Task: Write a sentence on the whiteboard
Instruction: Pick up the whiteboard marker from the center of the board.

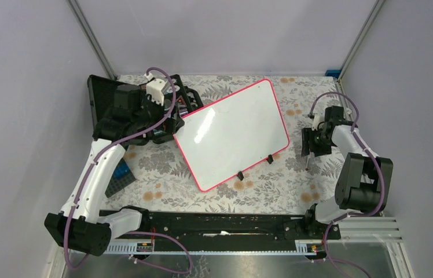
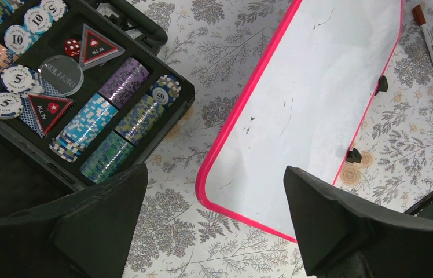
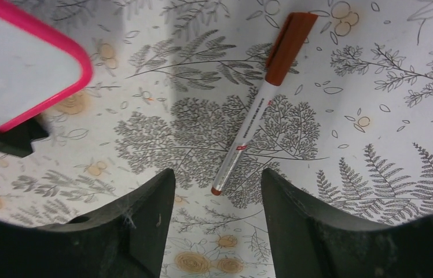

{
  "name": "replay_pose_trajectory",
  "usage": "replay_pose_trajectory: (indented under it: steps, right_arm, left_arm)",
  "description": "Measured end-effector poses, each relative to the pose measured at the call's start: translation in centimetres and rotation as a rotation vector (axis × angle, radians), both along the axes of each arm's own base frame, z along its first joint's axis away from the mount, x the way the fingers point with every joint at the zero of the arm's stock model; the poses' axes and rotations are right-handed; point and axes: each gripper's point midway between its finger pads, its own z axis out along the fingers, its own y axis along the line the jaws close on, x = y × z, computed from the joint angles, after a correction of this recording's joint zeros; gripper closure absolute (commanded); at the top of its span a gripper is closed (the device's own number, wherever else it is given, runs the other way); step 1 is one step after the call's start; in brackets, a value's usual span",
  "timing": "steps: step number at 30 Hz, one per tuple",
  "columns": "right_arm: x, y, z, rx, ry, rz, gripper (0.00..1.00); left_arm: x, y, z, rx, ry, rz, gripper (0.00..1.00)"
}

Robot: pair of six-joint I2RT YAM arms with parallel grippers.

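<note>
My left jaws wide apart beside the whiteboard (image 1: pixel 231 133); right jaws apart astride the marker (image 3: pixel 254 110), bench's (image 1: pixel 168 191) right edge.

whiteboard (image 3: pixel 17 63) cropped by right wrist view; chip case (image 2: pixel 11 168) cropped by left one

From high above the near edge, looks down over the whole table (image 1: pixel 162 168); from each wrist, looks down close, sharing whiteboard (image 2: pixel 312 104) and marker (image 3: pixel 254 110).
</note>
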Motion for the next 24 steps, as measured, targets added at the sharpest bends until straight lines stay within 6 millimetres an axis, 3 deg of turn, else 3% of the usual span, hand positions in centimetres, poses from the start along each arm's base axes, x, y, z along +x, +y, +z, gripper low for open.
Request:
replay_pose_trajectory:
  steps: [8, 13, 21, 24]
  right_arm:
    - [0.2, -1.2, -2.9, -0.054, 0.058, -0.024, 0.43]
    - [0.3, -1.8, -4.5, -0.08, 0.085, -0.032, 0.52]
    - [0.9, -2.4, -4.6, -0.109, 0.068, -0.038, 0.98]
    - [0.8, -2.4, -4.5, -0.111, 0.072, -0.028, 1.0]
  left_arm:
    - [-0.7, 0.0, 0.4, -0.011, -0.02, -0.009, 0.01]
    - [-0.9, -0.3, 0.2, -0.022, -0.012, -0.021, 0.01]
    - [-1.0, -0.5, 0.1, -0.032, -0.013, -0.032, 0.01]
    - [-1.1, -0.6, 0.0, -0.036, -0.01, -0.04, 0.01]
